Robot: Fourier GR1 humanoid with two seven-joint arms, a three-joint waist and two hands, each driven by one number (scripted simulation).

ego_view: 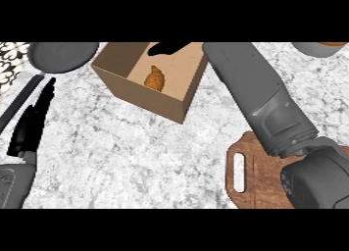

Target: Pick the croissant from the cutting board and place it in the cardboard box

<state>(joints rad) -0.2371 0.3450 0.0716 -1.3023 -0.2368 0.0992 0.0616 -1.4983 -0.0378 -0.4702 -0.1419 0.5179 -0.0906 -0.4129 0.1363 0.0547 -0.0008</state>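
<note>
Croissant, golden-brown, crescent pastry: lying on the floor of the open brown cardboard box, toward its near wall, and touched by nothing. Box: square, open-topped, set at an angle on the grey-white marbled counter, upper middle of the head view. Right hand: black, showing only as a dark shape over the box's far rim at the end of the long grey right forearm that crosses the view from lower right; nothing is seen in it, and whether its fingers are spread or curled cannot be told. Cutting board: brown wood, rounded corners, slotted handle on its left end, lower right and partly under the forearm; its visible part is bare. Left hand: black, at the left edge, fingers straight and together, pointing up, at rest and holding nothing. Frying pan: dark grey, round, long black handle, upper left beside the box. Orange-topped grey vessel: top right corner, cut off by the edge. Status, by judgement: placement looks done; step in hand is withdrawal. Handling advice: lift the right hand straight up clear of the rim before drawing the arm back, so neither wall nor pastry is dragged.
</note>
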